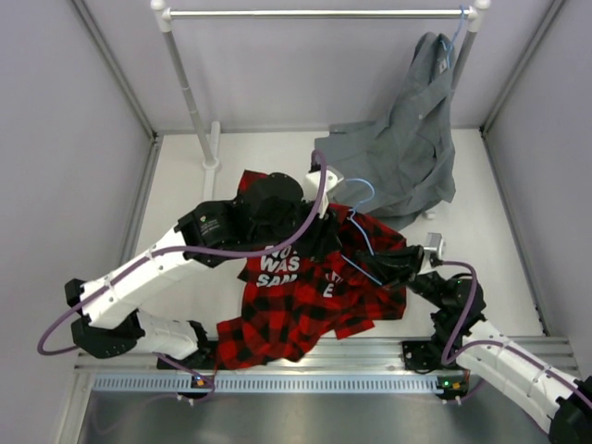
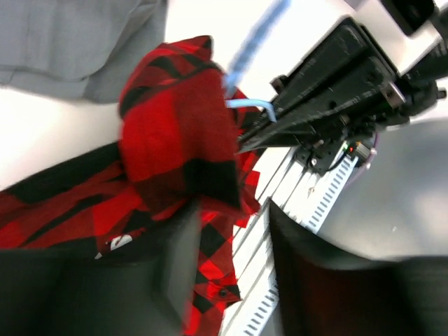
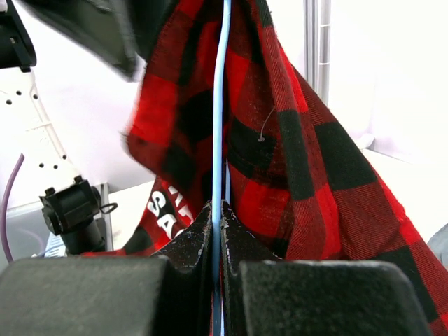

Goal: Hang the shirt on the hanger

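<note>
Right jaws are clenched on the hanger (image 3: 220, 105), its light-blue wire running straight up from between their closed tips, with the shirt (image 3: 294, 140) draped on both sides of it. In the blurred left wrist view the left jaws stand apart with plaid cloth against one finger; whether they grip it I cannot tell. From above, the shirt (image 1: 305, 305) lies crumpled mid-table (image 1: 481, 213), white lettering up, the left arm reaching over its 10 o'clock edge and the right arm coming in from 4 o'clock. A grey shirt (image 1: 407, 148) hangs at 1 o'clock below the rail (image 1: 314, 13).
</note>
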